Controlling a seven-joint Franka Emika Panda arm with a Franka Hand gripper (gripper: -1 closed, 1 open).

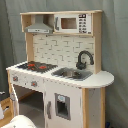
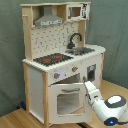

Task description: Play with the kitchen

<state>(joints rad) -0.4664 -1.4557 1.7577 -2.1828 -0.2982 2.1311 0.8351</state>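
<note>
The kitchen [image 2: 62,60] stands upright on a pale wooden floor [image 2: 15,119] before a grey-green backdrop, and fills most of both exterior views. On its counter, the black-and-red hob [image 2: 53,59] sits to the second exterior view's left and the sink [image 2: 84,50] with its black curved tap [image 2: 75,39] to the second exterior view's right. Above them hang the grey hood [image 2: 48,21] and the microwave [image 2: 76,11].

In the second exterior view, the windowed oven door [image 2: 69,99] below the hob appears swung wide open sideways on its left-hand hinge, though I cannot be sure of that. In the first exterior view the space under the hob looks dark and open, which fits a door that is no longer flush.

The robot arm [image 2: 112,107] enters from the near right corner of the second exterior view, and its gripper [image 2: 89,89] reaches toward the right edge of the oven door, close to it or touching. I cannot tell how the jaws stand, whether spread or pressed together.

As for progress, the play seems to be in its early or middle part: the oven door is the piece in hand. The knobs [image 2: 65,73], tap, microwave and the lower cupboard door [image 1: 62,106] show no sign of being handled.
</note>
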